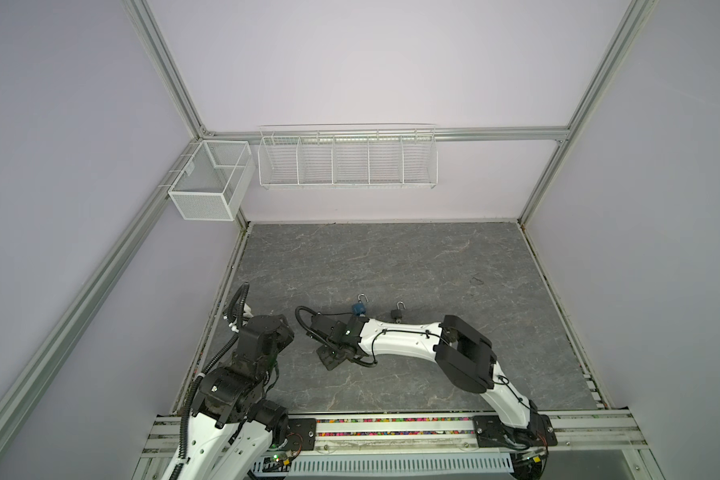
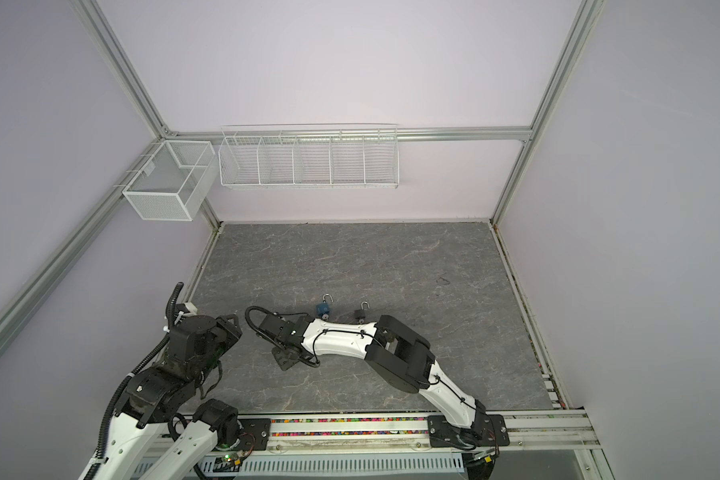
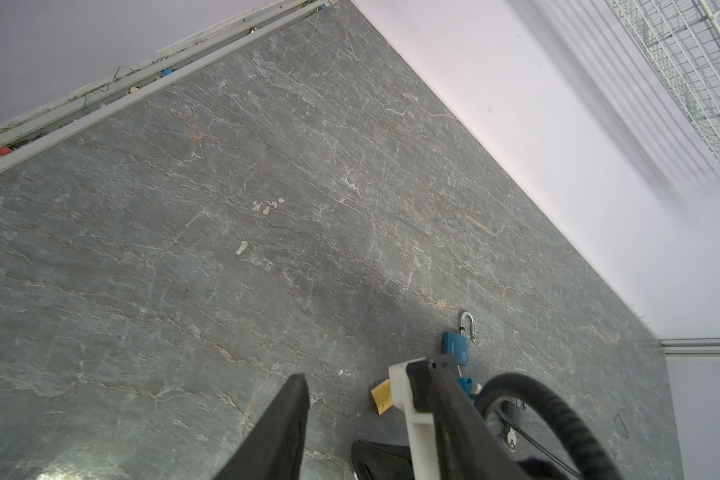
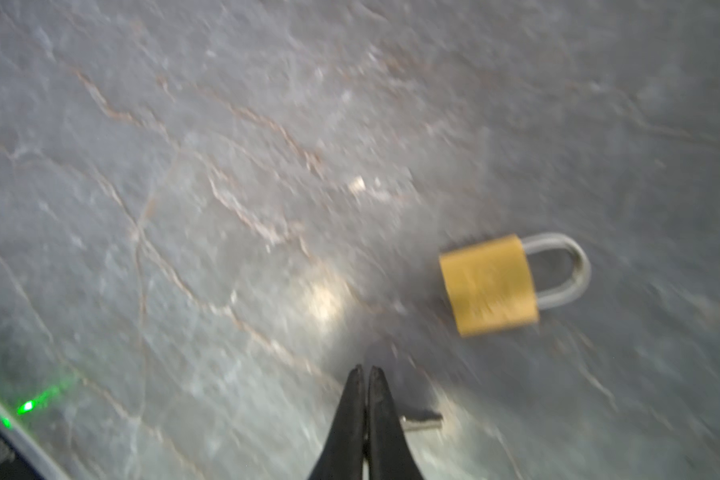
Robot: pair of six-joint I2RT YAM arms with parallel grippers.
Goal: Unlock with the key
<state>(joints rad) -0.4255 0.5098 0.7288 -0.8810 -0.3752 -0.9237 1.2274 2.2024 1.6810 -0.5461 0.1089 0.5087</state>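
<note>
Right fingers [image 4: 352, 409] pressed together, key [image 4: 422, 419] just beside them, brass padlock [image 4: 489, 284] near, left fingers [image 3: 285, 415] spread.

We see a blue padlock [image 3: 456, 347], shackle open, and a brass padlock [image 3: 381, 397] on the tabletop [image 3: 225, 249] beside the right arm [image 3: 445, 415].
</note>
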